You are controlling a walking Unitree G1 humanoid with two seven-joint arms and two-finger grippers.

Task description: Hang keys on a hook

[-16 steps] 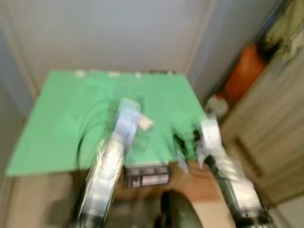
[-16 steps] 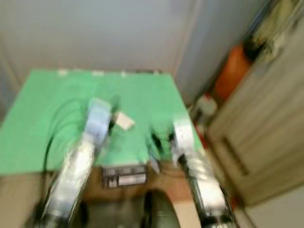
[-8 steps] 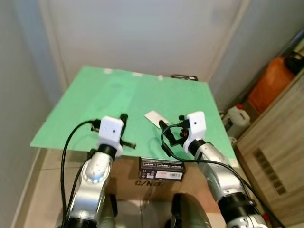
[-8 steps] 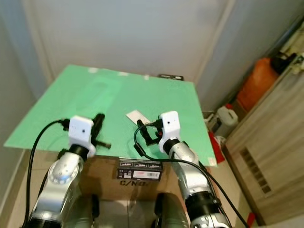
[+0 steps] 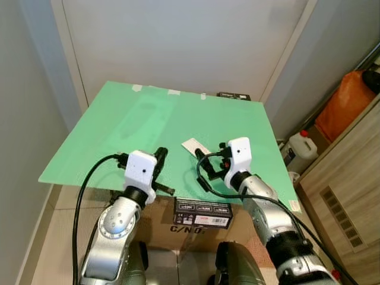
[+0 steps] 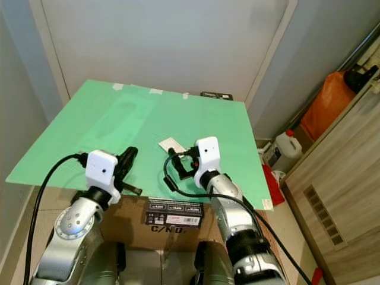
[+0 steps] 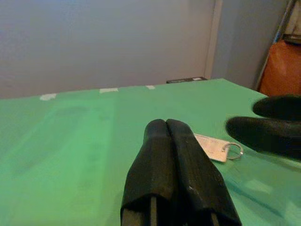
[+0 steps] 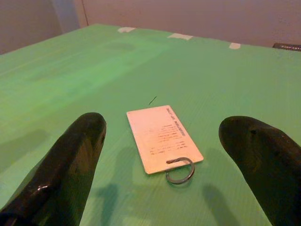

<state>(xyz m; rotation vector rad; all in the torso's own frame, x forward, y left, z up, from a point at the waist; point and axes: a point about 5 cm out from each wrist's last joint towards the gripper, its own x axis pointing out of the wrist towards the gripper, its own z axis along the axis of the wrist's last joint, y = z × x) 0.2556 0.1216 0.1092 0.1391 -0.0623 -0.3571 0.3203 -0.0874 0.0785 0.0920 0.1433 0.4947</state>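
A white key tag [image 5: 195, 146] with a metal ring [image 8: 180, 170] lies flat on the green table top [image 5: 148, 124]. My right gripper [image 5: 205, 163] hovers low just on the near side of the tag, open, with its fingertips [image 8: 89, 123] spread wide to either side of it and nothing between them. In the right wrist view the tag [image 8: 162, 138] lies just ahead of the gripper [image 8: 162, 123]. My left gripper [image 5: 160, 155] is shut and empty over the table's near edge, left of the tag. The left wrist view shows its closed fingers [image 7: 167, 129] with the tag [image 7: 211, 146] beyond.
A cardboard box [image 5: 202, 218] sits under the table's near edge. A flat black object [image 5: 233, 95] lies at the far right corner by the wall. An orange container [image 5: 347, 101], a white jug [image 5: 300, 147] and a wooden cabinet [image 5: 350, 196] stand to the right.
The head camera has swung and settled, so the blur is gone. The right gripper has edged slightly closer to the tag. The tag has not moved.
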